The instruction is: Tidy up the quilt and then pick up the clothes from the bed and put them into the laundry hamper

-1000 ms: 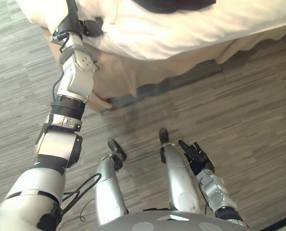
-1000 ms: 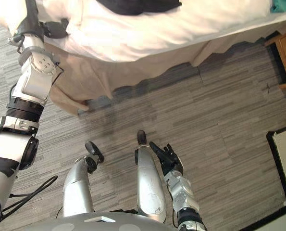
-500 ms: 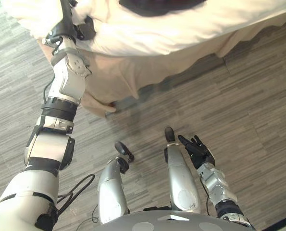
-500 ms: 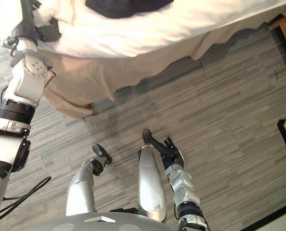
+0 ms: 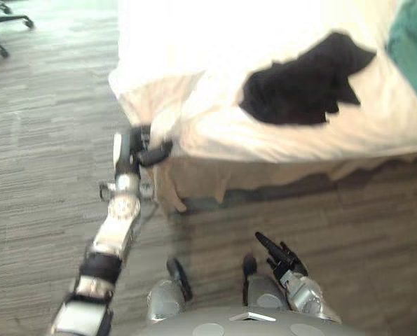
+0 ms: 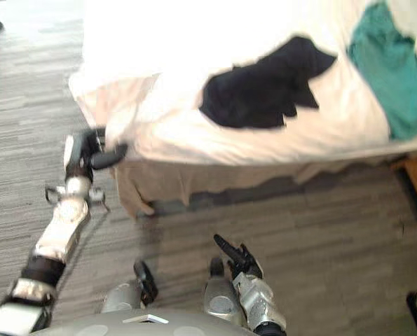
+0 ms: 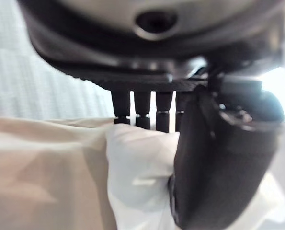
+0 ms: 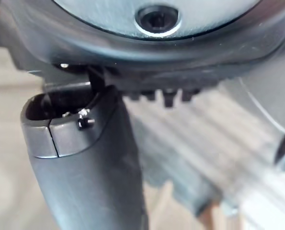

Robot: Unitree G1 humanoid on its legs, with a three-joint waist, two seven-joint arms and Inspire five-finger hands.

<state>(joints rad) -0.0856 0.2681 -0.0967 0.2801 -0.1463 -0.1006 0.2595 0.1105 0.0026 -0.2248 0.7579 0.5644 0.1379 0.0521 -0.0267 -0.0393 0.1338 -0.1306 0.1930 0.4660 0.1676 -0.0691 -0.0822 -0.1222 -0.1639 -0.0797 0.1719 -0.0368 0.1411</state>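
Left hand [image 7: 214, 158] at bed [image 5: 264, 180] corner, thumb and fingers apparently pinching quilt [image 7: 137, 177] edge. Right hand [image 5: 282, 256] low, fingers straight, empty. Black garment [image 5: 303, 84] atop quilt.

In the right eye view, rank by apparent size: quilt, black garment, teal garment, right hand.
1. quilt, by far the largest.
2. black garment and teal garment look alike; the teal one is cut by the picture's edge, so I won't rank them.
3. right hand, smallest, though nearer the camera.
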